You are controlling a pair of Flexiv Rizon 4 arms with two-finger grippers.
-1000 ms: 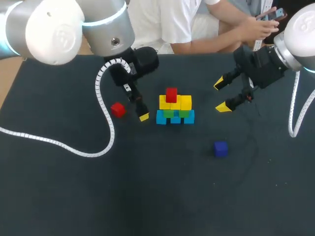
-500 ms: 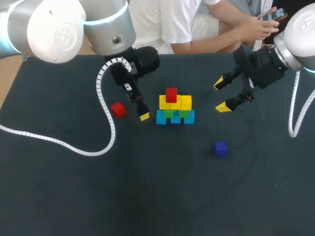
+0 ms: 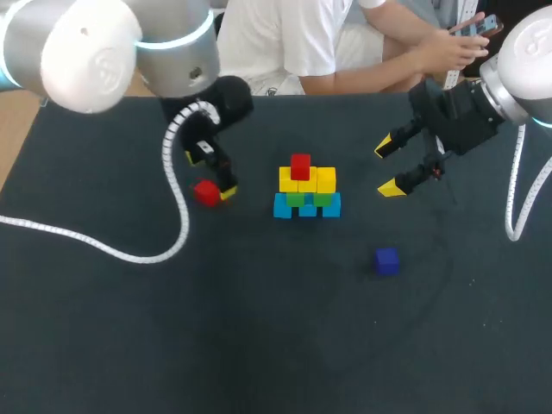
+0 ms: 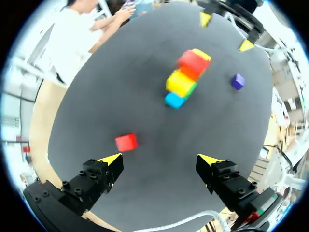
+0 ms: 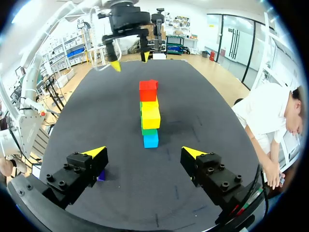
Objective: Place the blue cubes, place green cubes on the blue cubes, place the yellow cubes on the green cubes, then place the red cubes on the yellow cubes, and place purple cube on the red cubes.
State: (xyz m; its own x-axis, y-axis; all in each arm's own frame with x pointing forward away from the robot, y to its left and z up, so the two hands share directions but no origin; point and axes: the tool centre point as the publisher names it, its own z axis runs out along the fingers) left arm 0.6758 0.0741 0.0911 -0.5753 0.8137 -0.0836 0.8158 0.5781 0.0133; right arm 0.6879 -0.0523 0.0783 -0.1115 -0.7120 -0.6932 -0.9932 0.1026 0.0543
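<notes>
Starting at the table's near side, the purple cube point(image 3: 386, 260) lies alone, well apart from everything else, waiting for the last step.

Further back stands the stack point(image 3: 307, 190): 3 blue cubes point(image 3: 282, 207) at the bottom, green cubes point(image 3: 296, 198) on them, 3 yellow cubes point(image 3: 326, 179) above, and 1 red cube point(image 3: 300, 166) on top.

Beside the stack, the loose red cube point(image 3: 206, 192) sits on the table with the left gripper point(image 3: 213, 177) well above it, fingers spread and holding nothing. In the left wrist view this cube point(image 4: 127, 142) lies ahead of 1 finger rather than midway between the 2. If the fingers close from there, I judge that they would meet only air above the cube, and a skewed grip lower down would make it hard to set down flat.

The seated red cube appears to sit over the left and middle yellows, so there is room beside it on the right. A nudge while placing could knock it off or shake the narrow stack.

Farthest back, the right gripper point(image 3: 387, 168) hangs beside the stack, also spread and empty, and could clip it if it swung inward.

No writing can be read on the cubes or the table point(image 3: 259, 345).
</notes>
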